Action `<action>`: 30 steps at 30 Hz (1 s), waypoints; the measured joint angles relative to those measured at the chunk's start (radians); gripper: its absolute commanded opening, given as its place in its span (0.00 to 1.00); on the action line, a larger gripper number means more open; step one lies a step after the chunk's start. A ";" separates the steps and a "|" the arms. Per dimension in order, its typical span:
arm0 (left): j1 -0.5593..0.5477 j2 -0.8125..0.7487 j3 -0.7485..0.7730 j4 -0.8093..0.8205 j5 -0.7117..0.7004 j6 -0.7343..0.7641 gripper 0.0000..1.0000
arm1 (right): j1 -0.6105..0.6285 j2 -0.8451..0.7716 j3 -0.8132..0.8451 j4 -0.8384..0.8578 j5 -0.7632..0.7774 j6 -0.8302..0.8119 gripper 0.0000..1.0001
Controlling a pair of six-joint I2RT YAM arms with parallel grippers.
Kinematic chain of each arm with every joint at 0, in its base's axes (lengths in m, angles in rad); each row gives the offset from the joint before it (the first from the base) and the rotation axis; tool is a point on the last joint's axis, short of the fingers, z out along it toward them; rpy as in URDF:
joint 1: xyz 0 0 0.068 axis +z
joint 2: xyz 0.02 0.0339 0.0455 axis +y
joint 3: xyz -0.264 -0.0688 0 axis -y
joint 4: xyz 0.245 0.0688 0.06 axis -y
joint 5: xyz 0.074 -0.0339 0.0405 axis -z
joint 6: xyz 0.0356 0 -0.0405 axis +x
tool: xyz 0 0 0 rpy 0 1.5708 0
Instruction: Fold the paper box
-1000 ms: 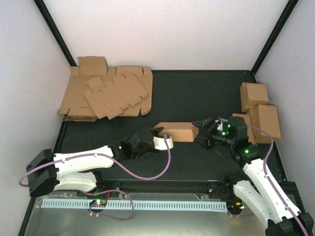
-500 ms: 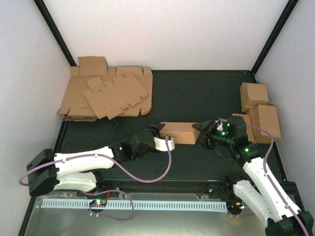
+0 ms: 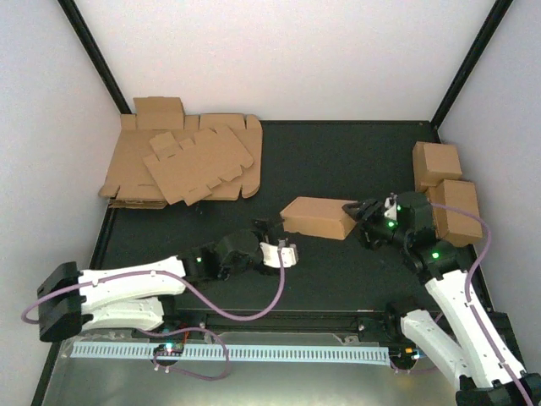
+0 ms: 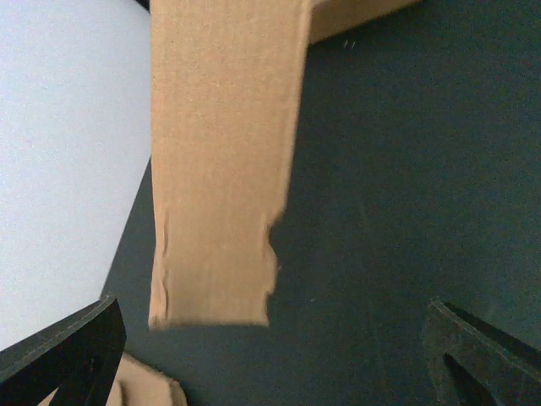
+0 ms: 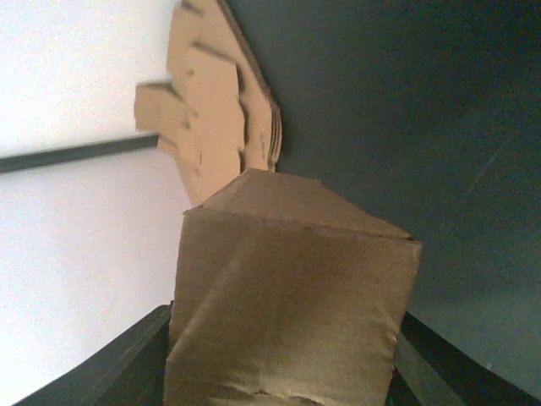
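The paper box [image 3: 318, 217] is a folded brown oblong. It lies tilted at mid-table, its right end between the fingers of my right gripper [image 3: 359, 211]. In the right wrist view the paper box [image 5: 287, 296] fills the space between both fingers, and my right gripper [image 5: 283, 376] is shut on its sides. My left gripper [image 3: 275, 238] stands open just near-left of the box, apart from it. The left wrist view shows the paper box [image 4: 221, 161] ahead of my left gripper [image 4: 270, 347], whose wide jaws hold nothing.
A heap of flat brown cardboard blanks [image 3: 182, 162] lies at the back left, also in the right wrist view as the blanks [image 5: 215, 110]. Three folded boxes [image 3: 437, 165] [image 3: 456, 210] stand along the right edge. Black frame posts run up the corners.
My left gripper has opened wide and drawn back from the box's left end. My right gripper has closed on the right end and swung the box away and to the right, tilted.
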 measured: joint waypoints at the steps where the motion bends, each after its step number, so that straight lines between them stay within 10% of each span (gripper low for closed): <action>1: -0.004 -0.024 -0.005 -0.012 0.014 -0.013 0.99 | 0.000 0.000 0.024 -0.028 0.036 -0.021 0.51; 30: -0.016 -0.333 -0.027 -0.102 0.257 -0.454 0.99 | -0.071 0.174 0.501 -0.485 0.828 -0.354 0.45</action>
